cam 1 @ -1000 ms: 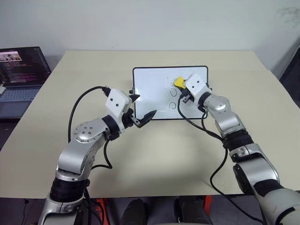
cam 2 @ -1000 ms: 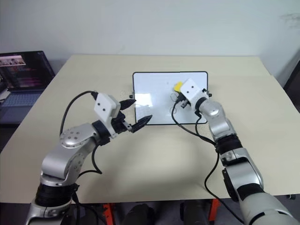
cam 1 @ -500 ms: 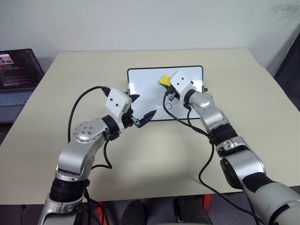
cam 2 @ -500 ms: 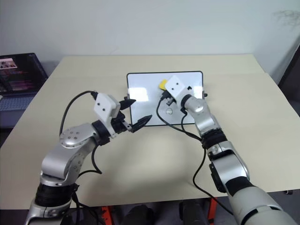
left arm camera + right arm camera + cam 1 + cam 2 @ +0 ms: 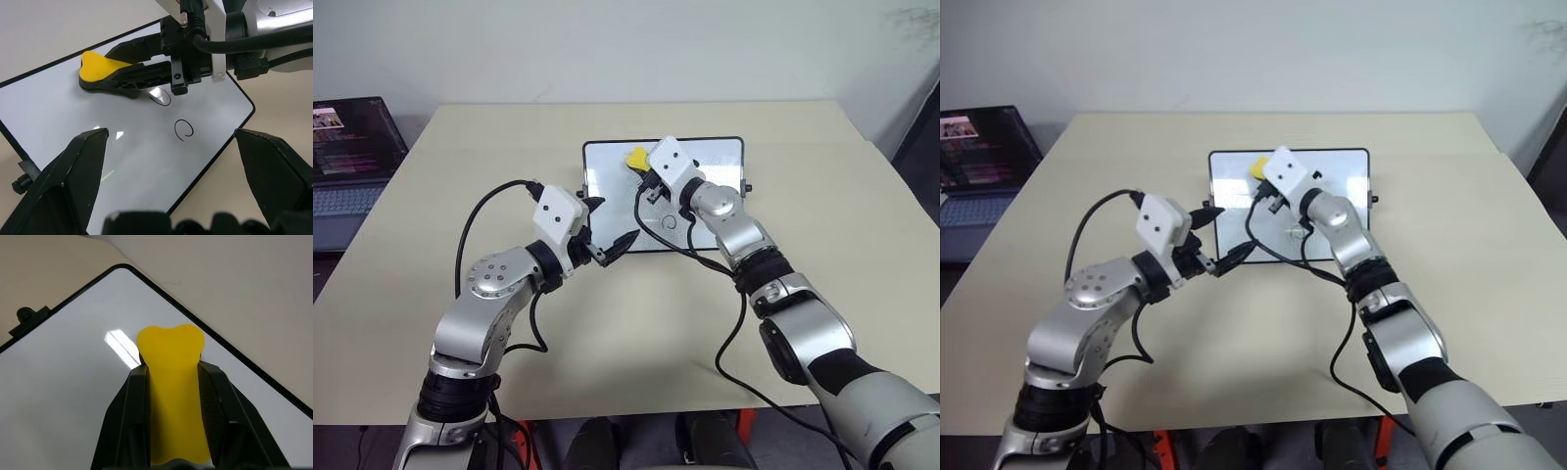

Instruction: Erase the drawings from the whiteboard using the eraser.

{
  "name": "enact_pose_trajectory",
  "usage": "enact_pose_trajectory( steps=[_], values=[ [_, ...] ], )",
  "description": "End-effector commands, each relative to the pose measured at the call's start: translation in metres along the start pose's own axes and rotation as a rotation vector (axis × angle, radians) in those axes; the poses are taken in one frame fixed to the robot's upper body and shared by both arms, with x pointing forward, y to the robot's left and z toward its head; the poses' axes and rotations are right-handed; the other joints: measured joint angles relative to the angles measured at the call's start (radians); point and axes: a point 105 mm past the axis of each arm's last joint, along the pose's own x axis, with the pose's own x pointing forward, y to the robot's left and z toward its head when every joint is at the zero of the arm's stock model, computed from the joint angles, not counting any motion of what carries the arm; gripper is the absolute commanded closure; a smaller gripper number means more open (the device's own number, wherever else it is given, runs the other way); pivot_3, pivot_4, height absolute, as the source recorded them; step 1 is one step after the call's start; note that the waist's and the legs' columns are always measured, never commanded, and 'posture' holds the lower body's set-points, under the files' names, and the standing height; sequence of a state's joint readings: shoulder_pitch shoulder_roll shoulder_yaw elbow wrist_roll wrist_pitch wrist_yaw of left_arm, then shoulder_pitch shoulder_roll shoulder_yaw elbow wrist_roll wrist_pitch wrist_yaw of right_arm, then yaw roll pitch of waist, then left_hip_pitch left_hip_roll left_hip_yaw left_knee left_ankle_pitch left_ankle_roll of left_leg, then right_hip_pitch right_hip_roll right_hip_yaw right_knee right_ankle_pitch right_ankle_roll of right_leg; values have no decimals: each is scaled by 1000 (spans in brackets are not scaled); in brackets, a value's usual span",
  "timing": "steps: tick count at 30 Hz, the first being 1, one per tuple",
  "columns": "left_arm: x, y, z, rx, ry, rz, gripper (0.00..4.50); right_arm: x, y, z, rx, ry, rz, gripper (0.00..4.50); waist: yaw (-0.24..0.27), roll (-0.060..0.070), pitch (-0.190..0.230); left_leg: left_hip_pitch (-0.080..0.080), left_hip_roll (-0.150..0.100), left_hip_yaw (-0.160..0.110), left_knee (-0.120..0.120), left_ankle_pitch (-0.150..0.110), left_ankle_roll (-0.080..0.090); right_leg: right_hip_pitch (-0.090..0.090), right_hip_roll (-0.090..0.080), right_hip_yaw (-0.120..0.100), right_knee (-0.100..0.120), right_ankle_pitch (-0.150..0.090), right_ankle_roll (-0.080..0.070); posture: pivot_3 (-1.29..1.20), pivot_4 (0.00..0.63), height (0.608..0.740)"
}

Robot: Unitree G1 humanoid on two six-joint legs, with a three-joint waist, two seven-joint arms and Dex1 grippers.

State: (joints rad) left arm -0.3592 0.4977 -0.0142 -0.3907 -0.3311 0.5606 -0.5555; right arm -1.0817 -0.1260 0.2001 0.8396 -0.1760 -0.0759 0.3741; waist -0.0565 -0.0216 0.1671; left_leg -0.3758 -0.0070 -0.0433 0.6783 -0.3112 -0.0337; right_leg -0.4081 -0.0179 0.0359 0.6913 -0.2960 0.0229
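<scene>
On whiteboard (image 5: pixel 607 171): right gripper (image 5: pixel 171 382) clamped on eraser (image 5: pixel 105 71); press flat, sweep over drawings (image 5: pixel 183 129).

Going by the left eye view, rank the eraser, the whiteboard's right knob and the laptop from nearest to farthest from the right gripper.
1. The eraser: clamped between the fingers of the right gripper, over the whiteboard.
2. The right knob: at the board's right short side.
3. The laptop: far off to the left, beyond the table's left edge.
</scene>
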Motion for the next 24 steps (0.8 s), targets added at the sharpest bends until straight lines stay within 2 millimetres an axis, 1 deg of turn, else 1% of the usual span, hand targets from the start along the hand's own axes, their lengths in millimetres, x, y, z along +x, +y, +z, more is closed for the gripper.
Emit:
enact_pose_trajectory(
  steps=[1,6,11,18,22,24],
  values=[
    [2,0,13,33,-51,-2,0,-5,-13,3,-31,-19,-27,3398,0,0,0,-1,0,0,0,0,0,0,0,0,0,0,0,0,150,740],
    [5,-1,14,34,-57,-10,0,-15,-20,-12,-38,21,-40,3398,1,0,0,-2,0,-1,0,0,0,-1,0,-1,-1,0,0,0,150,740],
    [7,0,15,37,-60,-15,0,-34,-33,-37,-48,96,-65,3398,12,0,0,-2,0,-1,1,0,0,0,0,-1,-1,0,0,0,150,740],
    [7,-2,14,35,-62,-19,0,-58,-49,-60,-42,166,-119,3398,27,0,0,0,0,-2,1,0,1,1,0,-2,0,0,0,0,150,740],
    [6,-2,14,35,-61,-20,0,-65,-53,-61,-27,165,-138,3398,28,-1,0,0,-1,-3,2,0,1,3,0,-2,0,1,1,0,150,740],
    [6,-2,14,36,-60,-22,0,-67,-56,-55,9,136,-150,3398,28,-1,0,1,-1,-3,2,0,1,3,0,-2,0,1,1,0,150,740]
  ],
)
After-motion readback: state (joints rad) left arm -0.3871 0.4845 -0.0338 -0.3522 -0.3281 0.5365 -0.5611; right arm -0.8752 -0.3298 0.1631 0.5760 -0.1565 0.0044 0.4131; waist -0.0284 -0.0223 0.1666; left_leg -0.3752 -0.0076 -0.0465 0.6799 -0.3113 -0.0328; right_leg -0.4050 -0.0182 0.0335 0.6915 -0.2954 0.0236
